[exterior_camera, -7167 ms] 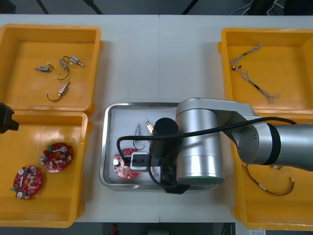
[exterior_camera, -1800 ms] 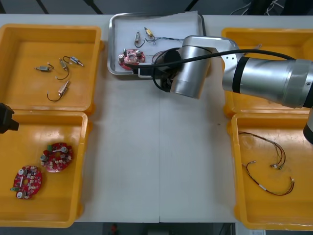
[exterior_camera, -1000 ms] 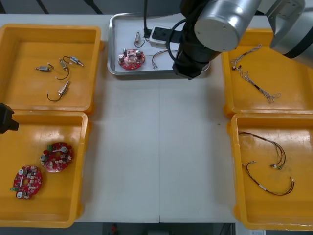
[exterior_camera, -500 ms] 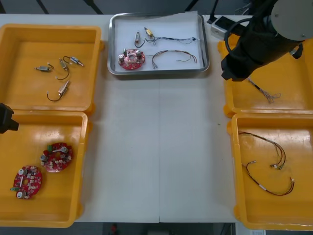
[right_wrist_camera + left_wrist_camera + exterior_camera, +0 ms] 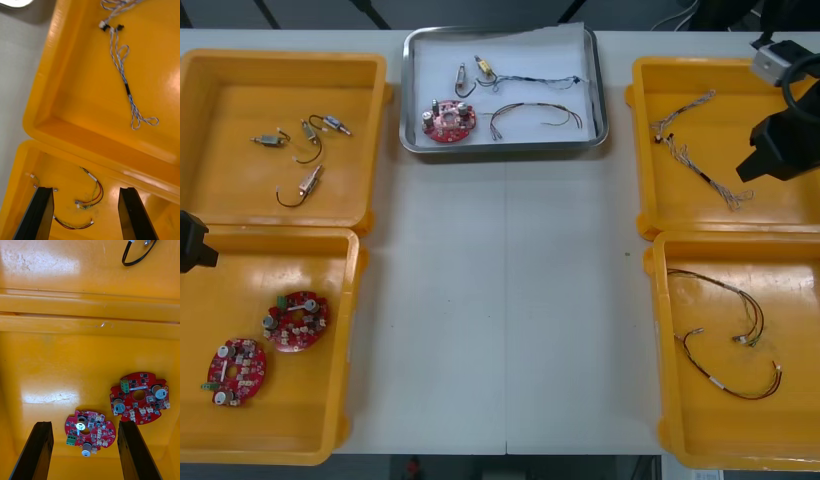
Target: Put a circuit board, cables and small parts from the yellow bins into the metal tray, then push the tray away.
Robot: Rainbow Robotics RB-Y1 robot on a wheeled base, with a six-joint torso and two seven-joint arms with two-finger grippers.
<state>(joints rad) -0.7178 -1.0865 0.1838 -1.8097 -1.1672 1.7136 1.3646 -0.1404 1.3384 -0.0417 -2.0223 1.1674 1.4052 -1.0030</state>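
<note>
The metal tray [image 5: 409, 92], white inside, sits at the table's far edge. It holds a round red circuit board [image 5: 448, 120], a red and yellow cable [image 5: 536, 113], a blue and white cable [image 5: 532, 80] and small metal parts [image 5: 470, 75]. My right gripper [image 5: 86, 215] is open and empty, hovering over the right-hand bins, above the wall between them. A twisted blue and white cable [image 5: 124, 75] lies in the far bin beyond its fingers. My left gripper [image 5: 85, 453] waits open over the near left bin, above two circuit boards [image 5: 139, 397].
The far left bin [image 5: 375, 130] holds several small metal parts with black cables [image 5: 305, 150]. The near right bin [image 5: 658, 330] holds red and yellow cables [image 5: 730, 340]. Two red boards [image 5: 295, 320] lie in the near left bin. The right arm's black end [image 5: 780, 150] hangs at the right edge.
The right arm pushed the tray from the middle to the far edge, then lifted off and swung right over the right bins. The left arm stayed put.
</note>
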